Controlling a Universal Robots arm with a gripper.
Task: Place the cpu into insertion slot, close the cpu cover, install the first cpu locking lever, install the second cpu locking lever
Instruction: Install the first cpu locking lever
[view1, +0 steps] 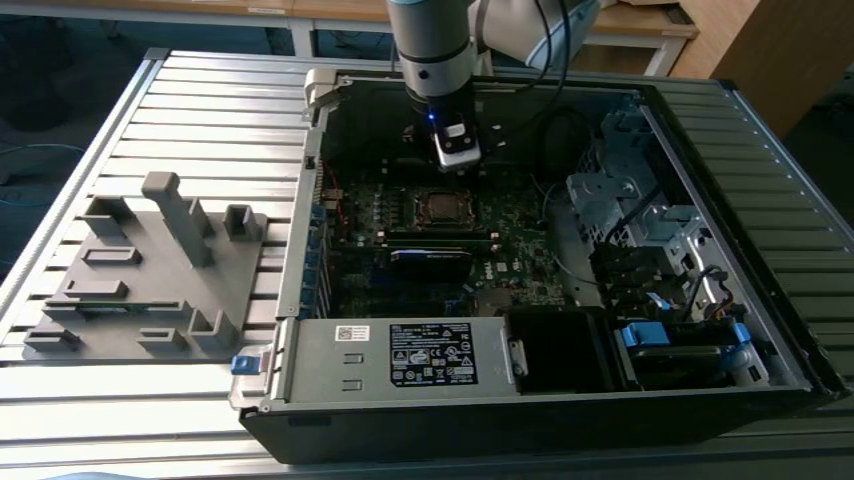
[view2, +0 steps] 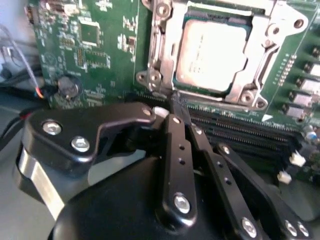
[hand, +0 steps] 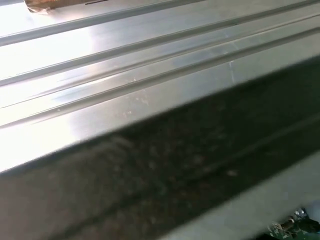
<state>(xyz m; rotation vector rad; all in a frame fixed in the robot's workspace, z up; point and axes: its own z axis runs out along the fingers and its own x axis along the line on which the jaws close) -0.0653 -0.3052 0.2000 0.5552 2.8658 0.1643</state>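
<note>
While the cpu (view2: 212, 49) sits in the insertion slot (view2: 250, 97) on the green board, framed by the silvery cpu cover (view2: 165, 47), the tool (view2: 175, 102) hangs just beside the socket's edge. Its black fingers (view2: 176, 145) are pressed together, holding nothing.

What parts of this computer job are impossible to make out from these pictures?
- Whether a locking lever is hooked: in the second wrist view the gripper covers the near edge of the cover.
- The far side of the cover: cut off by that picture's edge.
- Socket details in the exterior view: too small.
- The first wrist view is no help; the metal surface there is the grooved table top.
</note>
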